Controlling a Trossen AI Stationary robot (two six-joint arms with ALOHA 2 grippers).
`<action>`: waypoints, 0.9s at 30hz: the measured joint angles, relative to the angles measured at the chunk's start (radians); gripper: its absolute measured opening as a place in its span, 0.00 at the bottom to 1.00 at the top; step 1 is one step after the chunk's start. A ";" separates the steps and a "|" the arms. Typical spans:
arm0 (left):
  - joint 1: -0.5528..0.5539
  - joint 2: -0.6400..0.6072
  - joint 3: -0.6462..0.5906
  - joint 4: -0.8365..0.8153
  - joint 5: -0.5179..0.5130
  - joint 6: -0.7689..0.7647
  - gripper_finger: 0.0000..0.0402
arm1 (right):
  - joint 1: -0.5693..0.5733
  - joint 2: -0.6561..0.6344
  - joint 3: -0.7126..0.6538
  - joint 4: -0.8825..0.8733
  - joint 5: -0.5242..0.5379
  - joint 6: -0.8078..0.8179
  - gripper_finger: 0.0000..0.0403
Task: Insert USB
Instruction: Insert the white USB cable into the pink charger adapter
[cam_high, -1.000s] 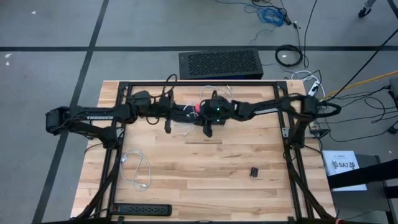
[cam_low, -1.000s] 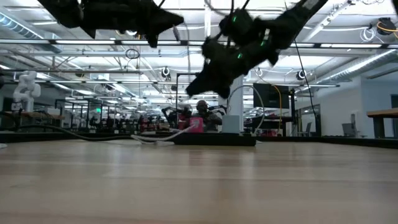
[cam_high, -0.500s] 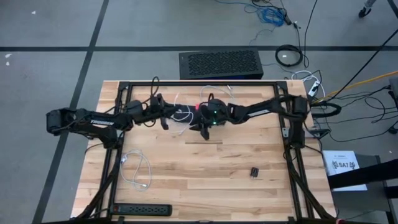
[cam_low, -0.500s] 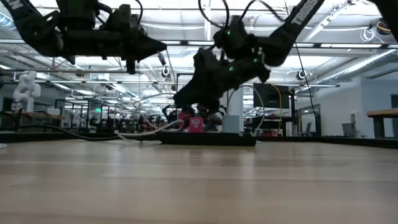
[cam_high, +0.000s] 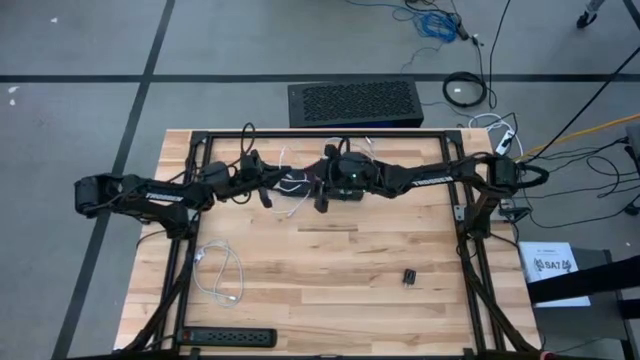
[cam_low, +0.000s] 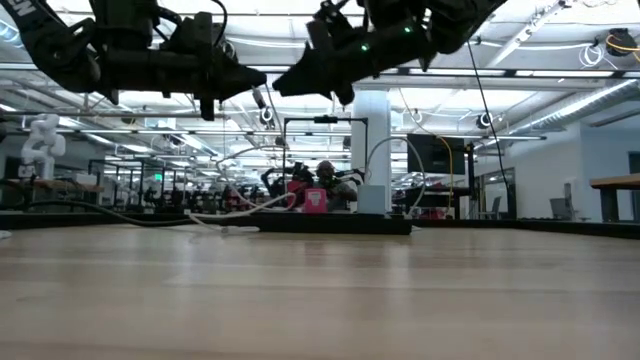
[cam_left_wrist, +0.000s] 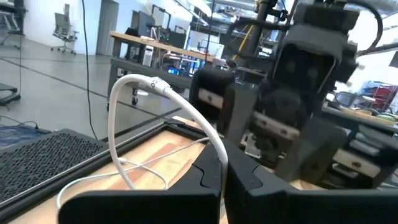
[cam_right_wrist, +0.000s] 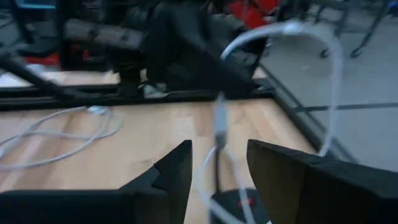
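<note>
A white USB cable arches up out of my left gripper, which is shut on it above the table's far middle. My right gripper hangs open just right of it. A stretch of the cable with a grey plug body passes between the right fingers, touching neither as far as I can see. Below them sits a dark thing with a red mark, pink in the low view. I cannot tell whether the cable's end sits in it. My left gripper pinches the white cable between its two shut fingertips, on a stretch of bare cord. The fingers lie about level and point toward the table's right. The cord rises from the pinch in a slack arch, and its far part falls to the table.
A second white cable lies coiled at the near left of the table. A black power strip lies along the near edge and a small black block at the near right. A black perforated box stands beyond the far edge.
My right gripper dipped toward the pink thing, then rose well above it and drew a little toward the far edge. My left gripper came down somewhat and pulled back toward the table's left, then held still with the cable.
</note>
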 joint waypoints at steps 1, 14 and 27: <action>0.000 0.001 0.000 0.000 0.000 0.004 0.00 | 0.000 0.008 0.020 -0.005 0.020 -0.007 0.36; 0.000 0.039 0.001 0.015 -0.017 0.031 0.00 | -0.001 0.135 0.243 -0.179 0.054 -0.048 0.30; 0.000 0.039 0.001 0.027 -0.014 0.032 0.00 | -0.010 0.141 0.249 -0.202 0.038 -0.024 0.09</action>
